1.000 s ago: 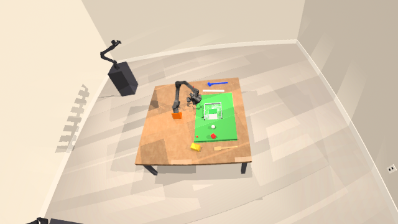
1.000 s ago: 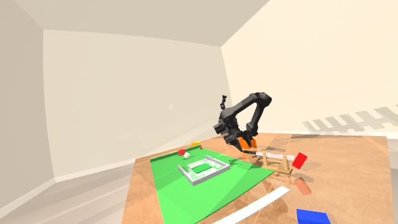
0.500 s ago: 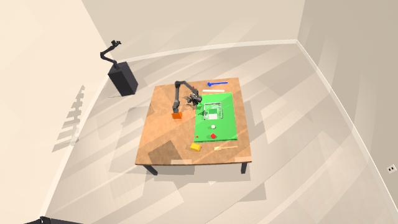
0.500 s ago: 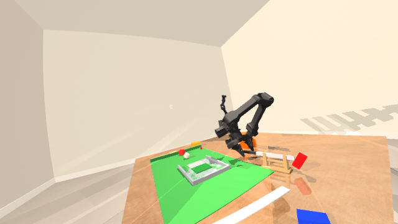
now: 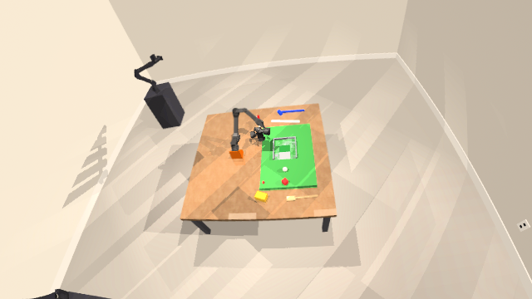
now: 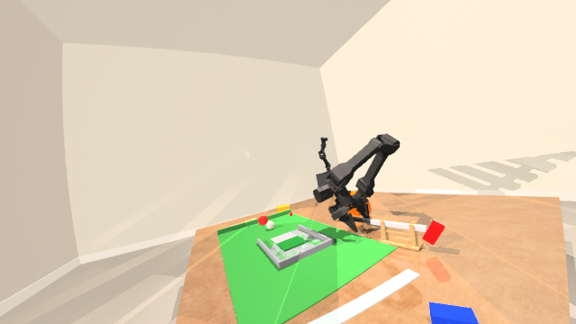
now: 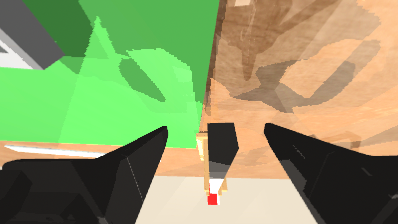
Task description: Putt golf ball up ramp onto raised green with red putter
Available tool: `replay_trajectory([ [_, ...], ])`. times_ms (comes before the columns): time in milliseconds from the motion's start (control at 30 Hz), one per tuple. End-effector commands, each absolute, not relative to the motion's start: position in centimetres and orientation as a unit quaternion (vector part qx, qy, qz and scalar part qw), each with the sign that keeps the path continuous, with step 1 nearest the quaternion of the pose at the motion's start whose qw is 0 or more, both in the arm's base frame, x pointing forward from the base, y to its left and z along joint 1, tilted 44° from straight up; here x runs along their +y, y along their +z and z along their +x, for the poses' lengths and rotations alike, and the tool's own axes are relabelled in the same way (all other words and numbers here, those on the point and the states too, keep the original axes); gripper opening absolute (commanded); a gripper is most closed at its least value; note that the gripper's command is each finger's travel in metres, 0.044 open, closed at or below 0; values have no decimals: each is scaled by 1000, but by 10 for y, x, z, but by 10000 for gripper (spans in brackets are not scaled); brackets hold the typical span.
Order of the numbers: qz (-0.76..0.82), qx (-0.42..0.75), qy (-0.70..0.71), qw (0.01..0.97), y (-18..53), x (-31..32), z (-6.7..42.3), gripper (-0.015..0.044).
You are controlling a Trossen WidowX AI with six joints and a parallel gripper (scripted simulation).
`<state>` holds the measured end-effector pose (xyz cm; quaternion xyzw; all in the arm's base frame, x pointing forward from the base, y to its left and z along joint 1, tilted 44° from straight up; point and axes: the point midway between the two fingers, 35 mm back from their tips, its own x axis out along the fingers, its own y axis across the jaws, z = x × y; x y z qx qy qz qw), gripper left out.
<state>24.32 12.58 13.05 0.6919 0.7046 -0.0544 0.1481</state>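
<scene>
The red putter lies on a small wooden stand (image 6: 400, 239) beside the green mat (image 5: 307, 166) (image 6: 270, 288) (image 7: 125, 100). It has a black grip (image 6: 361, 220) (image 7: 221, 145), a white shaft (image 6: 396, 225) and a red head (image 6: 434, 232) (image 7: 213, 199) (image 5: 258, 117). My gripper (image 5: 259, 133) (image 6: 348, 221) (image 7: 214, 128) is open, with a finger on either side of the black grip and nothing held. The white golf ball (image 5: 284, 169) (image 6: 270, 224) rests on the mat below the grey-walled raised green (image 5: 284, 147) (image 6: 294, 245).
A red cube (image 5: 285, 181) (image 6: 263, 220) sits near the ball. A yellow block (image 5: 261, 196) and a wooden putter (image 5: 301, 198) lie off the mat's near end. A blue putter (image 5: 291, 111) (image 6: 452, 312) and a white bar (image 5: 285, 121) (image 6: 369, 299) lie at the far end.
</scene>
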Motion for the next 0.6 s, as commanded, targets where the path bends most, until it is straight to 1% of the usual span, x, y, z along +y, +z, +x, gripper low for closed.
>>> replay_trajectory([
  [0, 692, 705, -54, 148, 131, 126, 243, 414],
  [500, 692, 705, -54, 148, 131, 126, 243, 20],
  [567, 692, 705, -54, 148, 131, 126, 243, 7],
])
